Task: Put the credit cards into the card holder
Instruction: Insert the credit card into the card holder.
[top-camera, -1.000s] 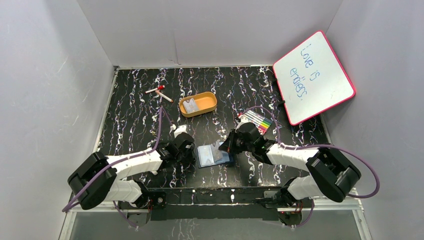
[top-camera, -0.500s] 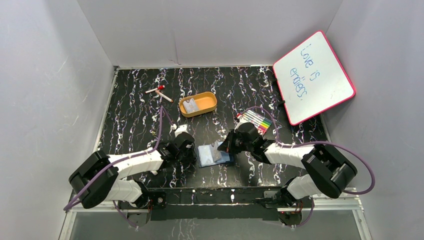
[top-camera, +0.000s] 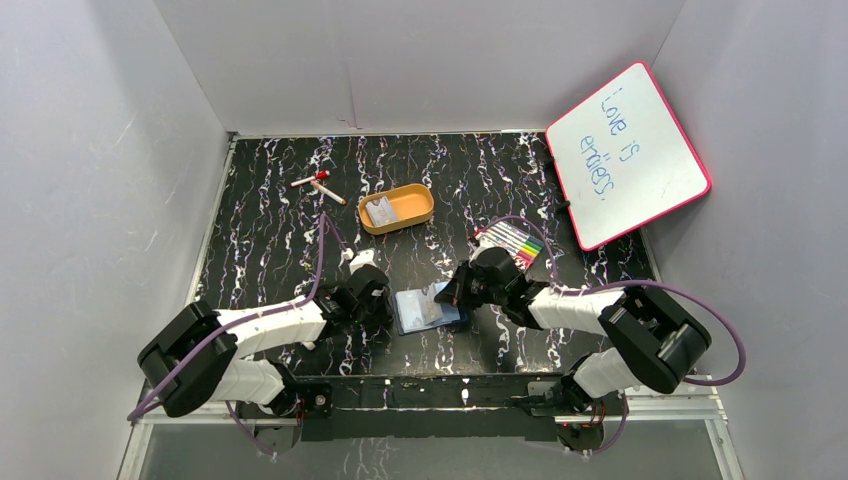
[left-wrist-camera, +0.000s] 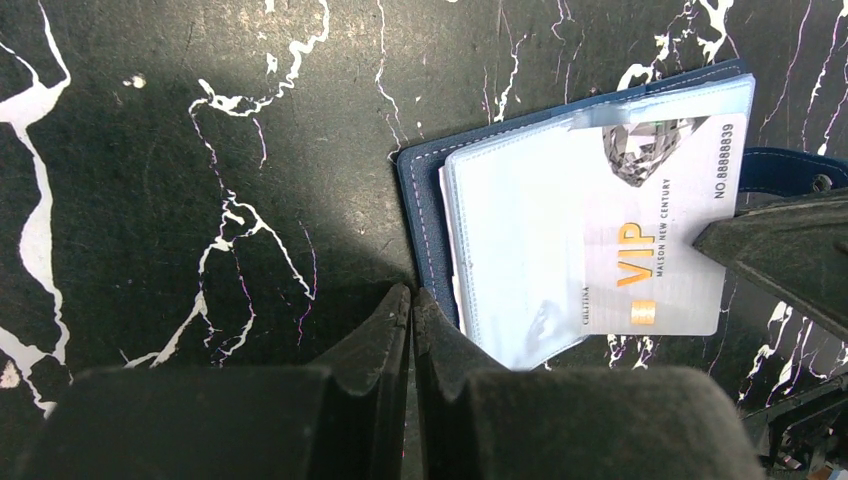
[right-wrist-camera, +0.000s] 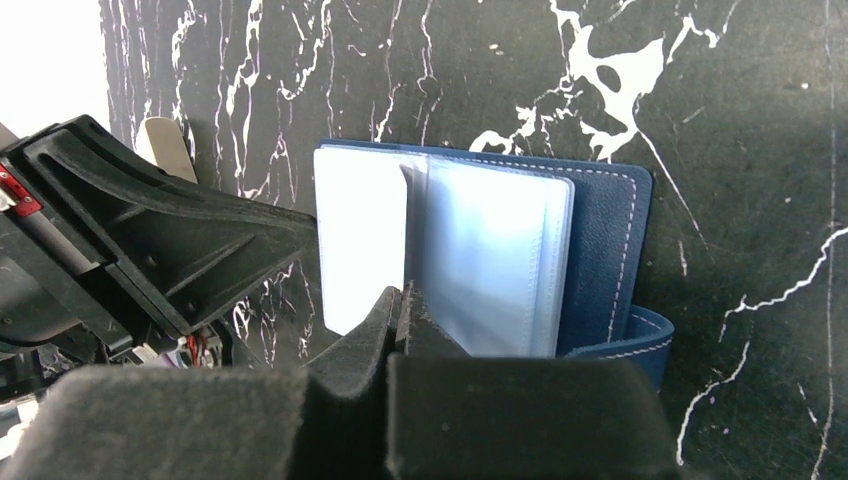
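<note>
Down on the black marbled table (top-camera: 270, 250) both arms are crowded in at the near edge, and the card holder (left-wrist-camera: 420, 190) lies open and flat right between them, well this side of the orange tray (top-camera: 427, 203) where another pale card (top-camera: 380, 212) waits. On top of the holder's clear sleeves sits the VIP card (left-wrist-camera: 650, 250), its short axis running straight across from one gripper to the other. The right gripper (right-wrist-camera: 400, 300) is the nearer one, jaws pressed fully together at the card's long edge on the snap-tab side; whether that edge is nipped between them I cannot tell. The left gripper (left-wrist-camera: 411, 300) is closed too, holding nothing, its tips right at the holder's opposite navy edge, near a corner. So here's the key: the card has to travel along its own width, away from the right gripper and toward the left one, which looks set to brace the holder against that push
</note>
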